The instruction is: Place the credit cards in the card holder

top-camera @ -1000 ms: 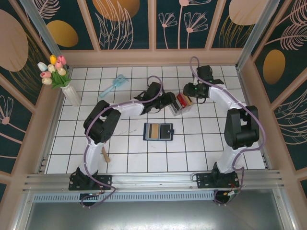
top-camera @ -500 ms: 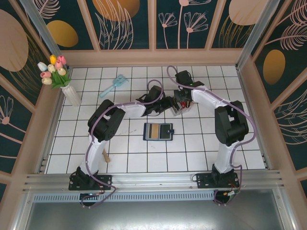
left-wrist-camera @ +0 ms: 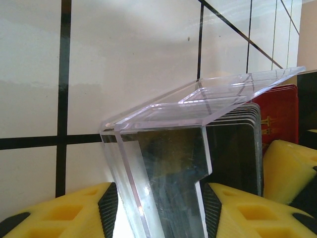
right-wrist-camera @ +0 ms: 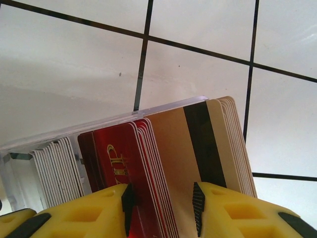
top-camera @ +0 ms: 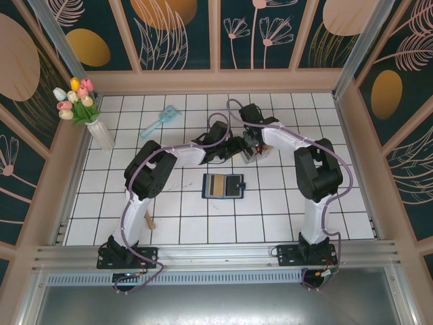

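Credit cards (right-wrist-camera: 173, 148) stand in rack (left-wrist-camera: 163, 104) behind card holder (top-camera: 223, 185).

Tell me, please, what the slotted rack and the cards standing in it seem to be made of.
The rack looks like clear, glossy acrylic: tile lines show through it. The cards look like thin, smooth plastic, probably: rounded corners, a dark stripe on the tan one.

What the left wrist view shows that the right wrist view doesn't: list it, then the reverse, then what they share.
Left wrist, not right wrist: the clear rack seen end-on, its end wall and overhanging top plate up close, clamped by the left tool. Right wrist, not left wrist: a tan card with a dark stripe, and the right tool straddling it and the red cards. Both: the clear rack, red cards, and the white tiled table.
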Available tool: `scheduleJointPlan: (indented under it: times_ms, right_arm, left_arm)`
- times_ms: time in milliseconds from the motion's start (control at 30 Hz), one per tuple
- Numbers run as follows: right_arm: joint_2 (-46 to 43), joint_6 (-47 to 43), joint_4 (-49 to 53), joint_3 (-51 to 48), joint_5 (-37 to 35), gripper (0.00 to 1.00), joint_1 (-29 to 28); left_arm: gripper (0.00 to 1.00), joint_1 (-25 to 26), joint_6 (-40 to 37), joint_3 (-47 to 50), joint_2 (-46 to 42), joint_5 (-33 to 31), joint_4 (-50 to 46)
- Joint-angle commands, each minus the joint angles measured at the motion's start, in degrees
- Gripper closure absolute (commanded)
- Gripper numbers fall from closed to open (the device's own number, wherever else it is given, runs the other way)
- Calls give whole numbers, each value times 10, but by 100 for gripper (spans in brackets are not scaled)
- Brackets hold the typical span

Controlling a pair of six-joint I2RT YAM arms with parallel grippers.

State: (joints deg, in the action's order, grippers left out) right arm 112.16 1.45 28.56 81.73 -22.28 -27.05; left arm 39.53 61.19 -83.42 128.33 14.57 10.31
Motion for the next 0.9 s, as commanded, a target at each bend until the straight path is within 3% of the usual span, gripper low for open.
scheduleJointPlan:
  times_ms: [0, 333, 467, 867]
  right_arm:
    - [19, -14, 16, 13, -48, 60, -10]
    - [-15, -17, 7, 9, -92, 62, -16]
    - [-14, -17, 8, 11, -89, 71, -16]
    - [-26, -13, 20, 21, -102, 70, -16]
  left_arm:
    - [49, 1, 4, 10, 23, 6, -1]
    - [52, 2, 3, 12, 23, 7, 2]
    - [52, 1, 2, 14, 22, 6, 2]
    - [53, 1, 0, 18, 21, 7, 2]
